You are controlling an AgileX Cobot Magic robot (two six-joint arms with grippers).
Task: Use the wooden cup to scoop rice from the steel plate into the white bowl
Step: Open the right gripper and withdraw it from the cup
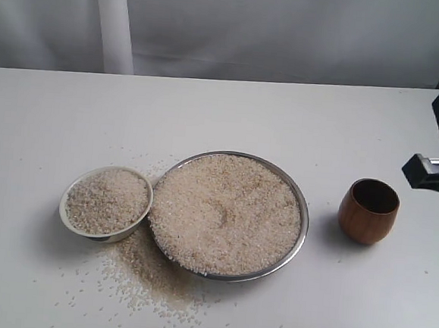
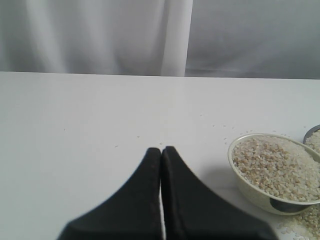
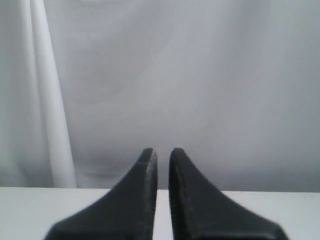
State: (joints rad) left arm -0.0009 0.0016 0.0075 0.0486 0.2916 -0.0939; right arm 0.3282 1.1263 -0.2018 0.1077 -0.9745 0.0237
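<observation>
The steel plate [image 1: 303, 216] sits mid-table, heaped with rice [image 1: 227, 210]. Touching its left side is the white bowl [image 1: 63, 209], nearly full of rice [image 1: 106, 199]. The wooden cup [image 1: 368, 211] stands upright and empty to the right of the plate. My right gripper [image 1: 432, 169] hangs at the right edge, above and right of the cup; in its wrist view the right gripper [image 3: 161, 152] shows a narrow gap and holds nothing. The left gripper [image 2: 161, 150] is shut and empty over bare table, with the white bowl [image 2: 250, 192] off to one side of it.
Spilled rice [image 1: 146, 272] lies scattered on the white table in front of the bowl and plate. A sliver of the plate's rim [image 2: 311, 133] shows in the left wrist view. A grey curtain backs the table.
</observation>
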